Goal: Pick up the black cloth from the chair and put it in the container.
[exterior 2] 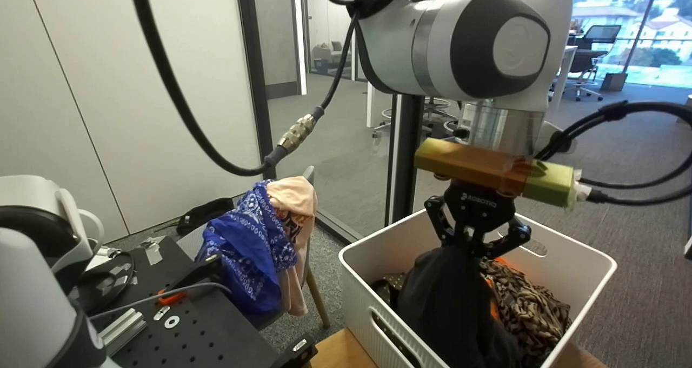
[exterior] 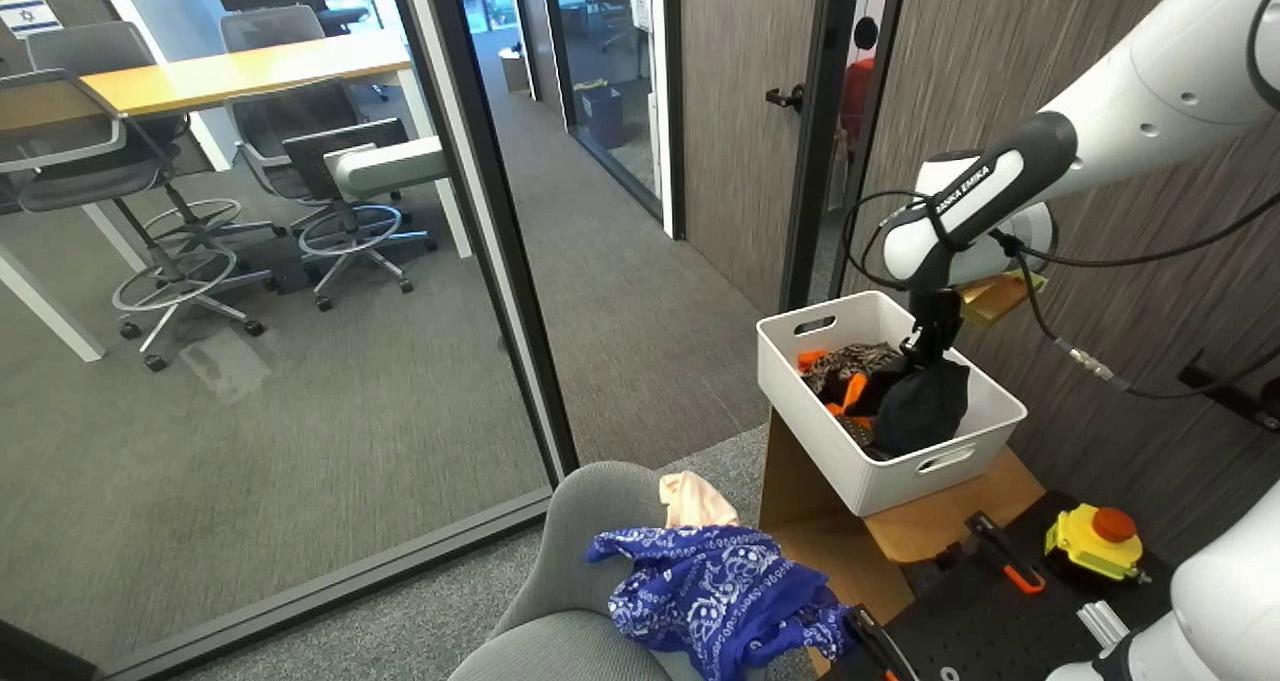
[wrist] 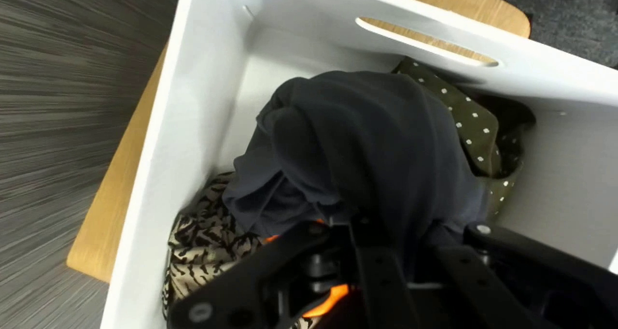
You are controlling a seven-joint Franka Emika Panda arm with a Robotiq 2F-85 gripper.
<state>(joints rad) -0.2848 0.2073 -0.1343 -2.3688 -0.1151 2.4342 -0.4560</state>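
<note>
The black cloth (exterior: pixel 925 411) hangs bunched inside the white container (exterior: pixel 815 421), its top gathered up at my gripper (exterior: pixel 918 353). In an exterior view the cloth (exterior 2: pixel 448 303) rises to a peak between the fingers of the gripper (exterior 2: pixel 466 243), low over the container (exterior 2: pixel 357 298). In the wrist view the cloth (wrist: pixel 367 126) fills the middle of the container (wrist: pixel 203 87) and runs up between the fingers (wrist: pixel 400 235). The gripper is shut on it; the fingertips are partly hidden by cloth. The grey chair (exterior: pixel 590 551) stands beside the container.
A blue bandana (exterior: pixel 720 591) and a peach cloth (exterior: pixel 695 499) lie on the chair. Leopard-print (wrist: pixel 203 256), polka-dot (wrist: pixel 463 111) and orange cloths (wrist: pixel 328 300) lie in the container. The container stands on a wooden stand (exterior: pixel 960 511) by a wood-panel wall. An emergency stop (exterior: pixel 1100 536) is nearby.
</note>
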